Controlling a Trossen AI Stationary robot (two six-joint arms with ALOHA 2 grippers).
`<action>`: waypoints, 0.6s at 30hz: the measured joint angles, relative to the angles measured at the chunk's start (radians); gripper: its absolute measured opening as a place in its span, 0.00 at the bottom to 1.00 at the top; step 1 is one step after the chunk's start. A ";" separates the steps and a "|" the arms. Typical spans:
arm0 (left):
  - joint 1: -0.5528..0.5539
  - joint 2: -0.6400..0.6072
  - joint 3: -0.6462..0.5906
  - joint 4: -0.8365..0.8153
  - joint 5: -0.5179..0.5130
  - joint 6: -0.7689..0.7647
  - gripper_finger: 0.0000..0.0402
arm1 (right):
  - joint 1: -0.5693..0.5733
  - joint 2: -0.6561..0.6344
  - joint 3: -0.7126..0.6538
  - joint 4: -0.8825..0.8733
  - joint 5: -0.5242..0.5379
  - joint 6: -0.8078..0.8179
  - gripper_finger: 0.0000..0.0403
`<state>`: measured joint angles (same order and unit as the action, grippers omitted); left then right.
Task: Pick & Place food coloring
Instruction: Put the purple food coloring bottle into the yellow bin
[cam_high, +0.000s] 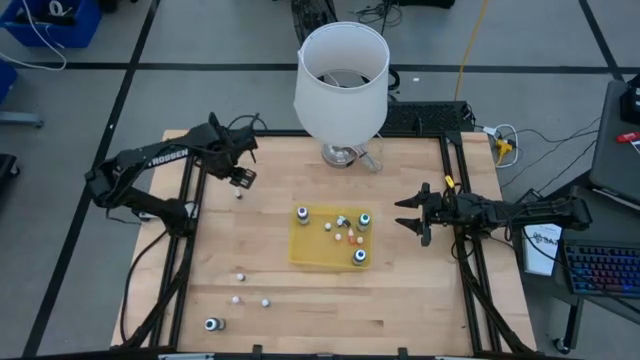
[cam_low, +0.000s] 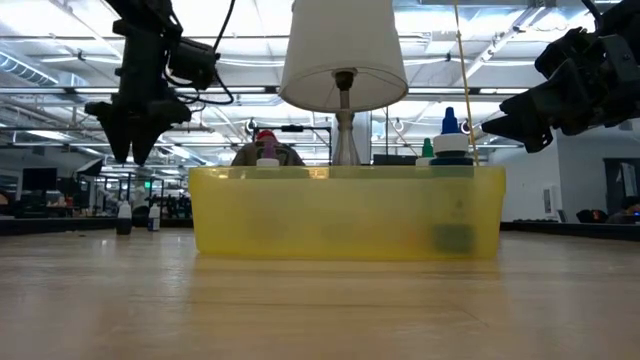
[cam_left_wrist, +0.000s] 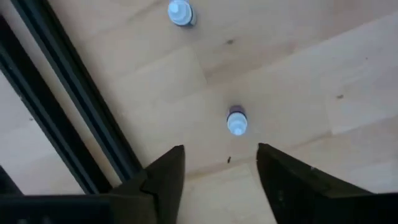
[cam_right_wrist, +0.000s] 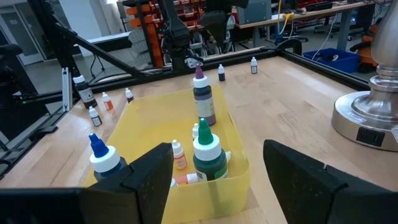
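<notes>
L gripper (cam_high: 240, 180) upper left of high view, above table (cam_high: 260, 250); fingers part-open, nothing held. Small food coloring bottle (cam_left_wrist: 237, 121) stands on the wood just below it, apart from the fingers. R gripper (cam_high: 408, 214) right of centre, jaws wide, empty, just beside yellow tray (cam_high: 310, 255). Tray at centre holds several bottles; more lie loose lower left. White lamp (cam_high: 341, 85) top centre.

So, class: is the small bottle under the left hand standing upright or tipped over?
Upright: the left wrist view looks down on the small bottle, cap uppermost, ahead of the open left hand.
</notes>
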<state>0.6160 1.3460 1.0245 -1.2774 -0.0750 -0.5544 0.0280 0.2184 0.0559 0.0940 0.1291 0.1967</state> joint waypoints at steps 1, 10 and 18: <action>0.014 0.000 0.000 0.000 0.010 0.013 0.53 | 0.000 0.000 0.000 0.000 0.000 0.000 0.59; 0.049 0.000 -0.003 0.046 0.024 0.082 0.71 | 0.000 0.000 0.000 0.000 0.000 0.000 0.59; 0.049 0.000 -0.153 0.210 0.079 0.107 0.69 | 0.000 0.000 0.000 0.000 0.000 0.000 0.59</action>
<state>0.6655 1.3460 0.8711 -1.0669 0.0037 -0.4474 0.0279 0.2184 0.0559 0.0938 0.1291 0.1967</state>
